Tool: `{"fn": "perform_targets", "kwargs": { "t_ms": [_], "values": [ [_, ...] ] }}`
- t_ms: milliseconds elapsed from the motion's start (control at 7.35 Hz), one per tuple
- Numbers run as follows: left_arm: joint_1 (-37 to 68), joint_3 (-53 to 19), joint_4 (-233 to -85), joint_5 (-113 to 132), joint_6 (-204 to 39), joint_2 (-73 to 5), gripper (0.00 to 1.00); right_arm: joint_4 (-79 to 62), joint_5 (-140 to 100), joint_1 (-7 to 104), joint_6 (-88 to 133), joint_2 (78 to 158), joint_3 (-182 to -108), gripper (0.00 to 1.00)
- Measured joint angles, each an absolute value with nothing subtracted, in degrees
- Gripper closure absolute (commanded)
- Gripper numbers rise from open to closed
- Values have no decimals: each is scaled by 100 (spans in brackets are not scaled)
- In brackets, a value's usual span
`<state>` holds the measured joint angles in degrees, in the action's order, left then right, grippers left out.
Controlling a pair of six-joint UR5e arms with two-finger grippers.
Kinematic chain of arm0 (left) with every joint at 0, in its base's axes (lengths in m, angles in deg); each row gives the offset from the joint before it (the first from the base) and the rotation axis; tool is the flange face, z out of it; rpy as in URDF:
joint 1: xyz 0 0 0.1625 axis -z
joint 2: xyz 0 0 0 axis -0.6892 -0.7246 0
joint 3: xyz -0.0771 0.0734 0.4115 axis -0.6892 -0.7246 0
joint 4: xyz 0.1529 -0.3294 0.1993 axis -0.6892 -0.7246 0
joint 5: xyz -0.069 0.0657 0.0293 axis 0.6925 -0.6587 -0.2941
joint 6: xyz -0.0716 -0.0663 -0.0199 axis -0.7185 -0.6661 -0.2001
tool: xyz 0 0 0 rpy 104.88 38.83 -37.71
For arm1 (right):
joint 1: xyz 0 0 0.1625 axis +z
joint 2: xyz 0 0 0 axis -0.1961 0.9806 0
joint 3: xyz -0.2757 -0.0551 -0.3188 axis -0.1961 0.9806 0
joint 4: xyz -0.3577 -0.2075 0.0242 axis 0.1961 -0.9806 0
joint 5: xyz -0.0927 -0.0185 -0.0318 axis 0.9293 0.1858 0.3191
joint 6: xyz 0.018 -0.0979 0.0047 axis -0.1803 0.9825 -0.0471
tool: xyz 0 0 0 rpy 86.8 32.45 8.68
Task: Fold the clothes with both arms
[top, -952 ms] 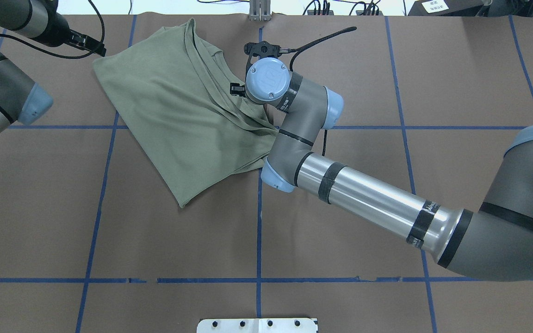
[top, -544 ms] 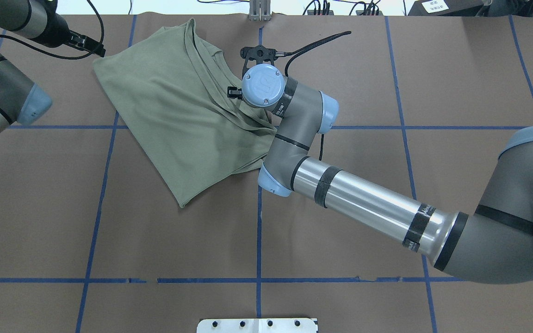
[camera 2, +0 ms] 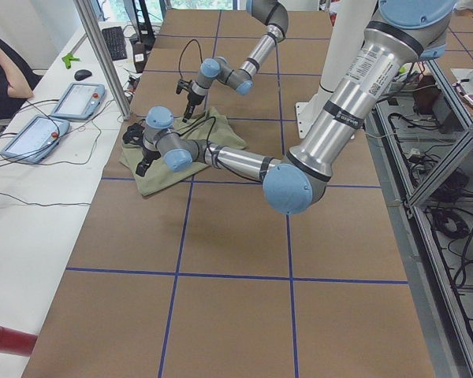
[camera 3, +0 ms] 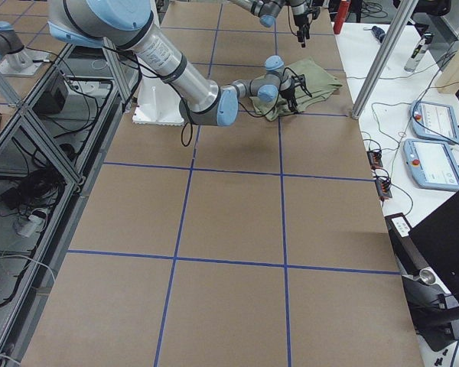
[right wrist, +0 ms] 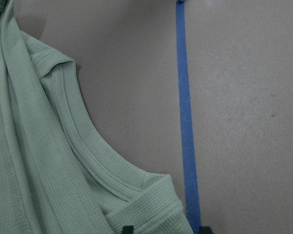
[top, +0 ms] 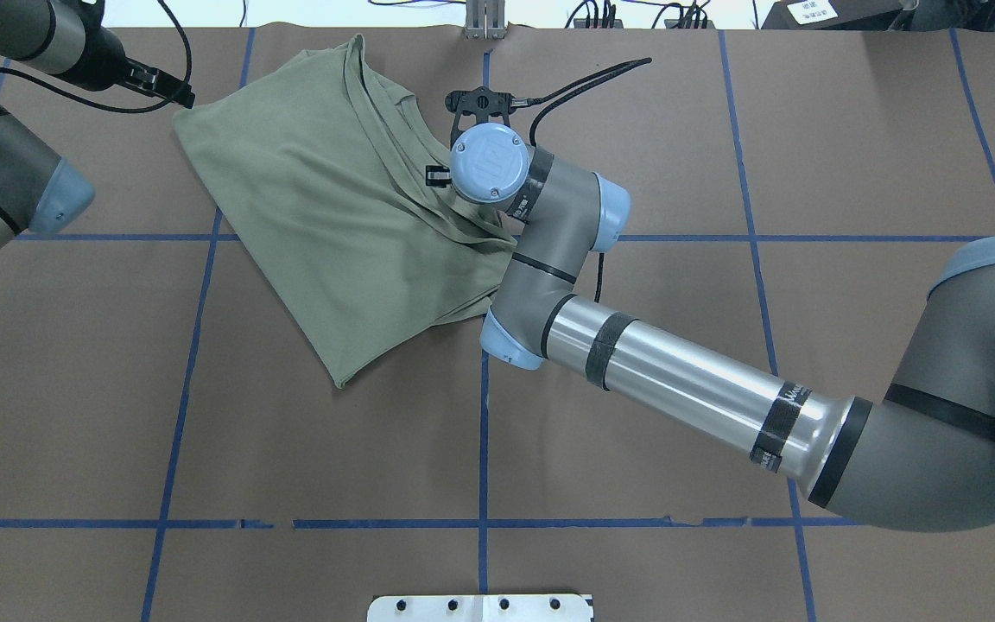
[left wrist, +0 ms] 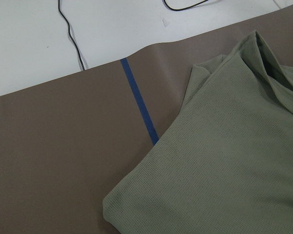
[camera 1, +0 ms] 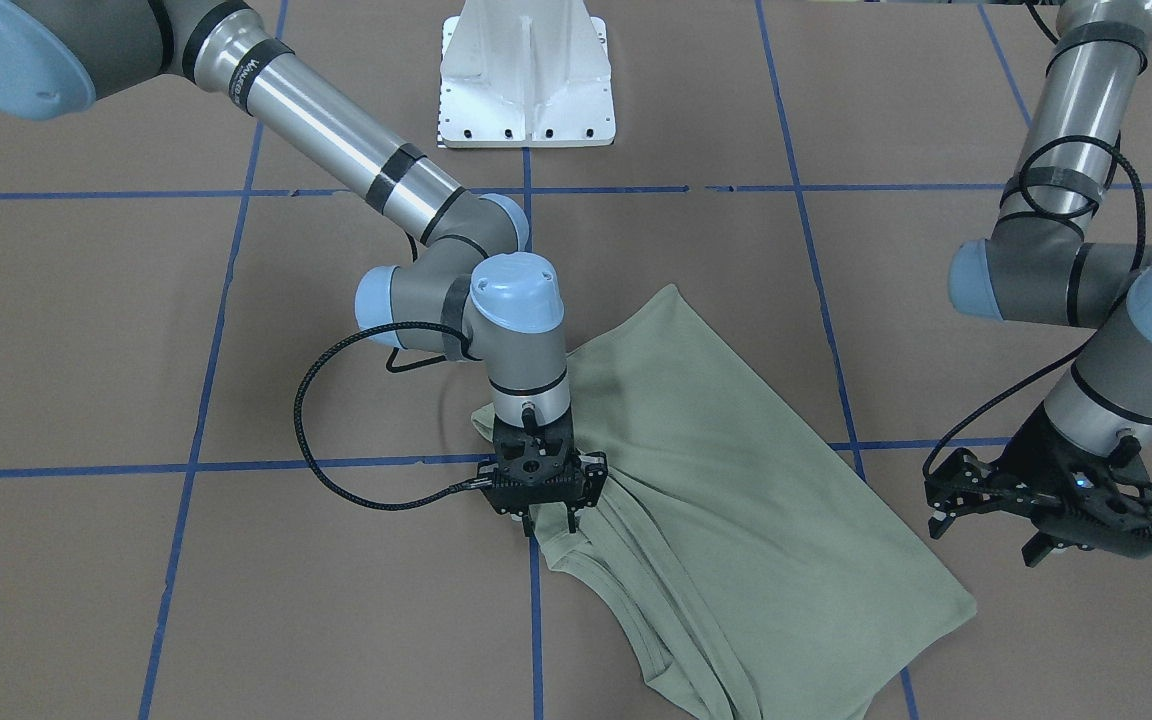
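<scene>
The clothes, one sage-green shirt [top: 333, 199], lie folded on the brown table at the far side, left of the centre line. My right gripper [camera 1: 549, 525] slants down at the shirt's [camera 1: 736, 480] bunched right edge. In the right wrist view two dark fingertips [right wrist: 128, 228] stand apart over a ribbed corner of the shirt [right wrist: 39, 161], so it is open. My left gripper [camera 1: 986, 530] hovers open just off the shirt's far-left corner, with nothing in it. The left wrist view shows only that corner of the shirt [left wrist: 224, 161] on the table.
Blue tape lines [top: 484, 432] mark a grid on the brown table cover. The white pedestal base [camera 1: 526, 75] stands at the robot's edge. A white side bench with tablets [camera 2: 79, 101] and a seated person [camera 2: 4, 67] lies beyond the far edge.
My right wrist has barely moved at the shirt's right edge. The left arm has barely shifted and the shirt lies as before.
</scene>
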<state>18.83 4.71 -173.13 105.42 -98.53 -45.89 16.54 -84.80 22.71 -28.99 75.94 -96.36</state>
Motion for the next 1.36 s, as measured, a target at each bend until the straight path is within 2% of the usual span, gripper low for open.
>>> {"fn": "perform_targets", "kwargs": {
  "t_ms": [136,272,408,544,1088,1360],
  "values": [
    [1884,470,-17313,10543,-9853,-4589,0,1658,-8479,2271,-2867,7597,-9625,50],
    [1884,470,-17314,10542,-9852,-4588,0,1658,-8480,2271,-2839,7600,-9615,61],
    [1883,470,-17313,10542,-9853,-4588,0,1657,-8483,2271,-2826,7600,-9611,95],
    [1883,470,-17313,10542,-9853,-4588,0,1659,-8485,2271,-2821,7601,-9609,100],
    [1884,470,-17313,10542,-9852,-4589,0,1652,-8545,2282,-2834,7590,-9696,100],
    [1883,470,-17313,10543,-9852,-4588,0,1382,-8643,2273,-2900,7815,-10356,100]
  ]
}}
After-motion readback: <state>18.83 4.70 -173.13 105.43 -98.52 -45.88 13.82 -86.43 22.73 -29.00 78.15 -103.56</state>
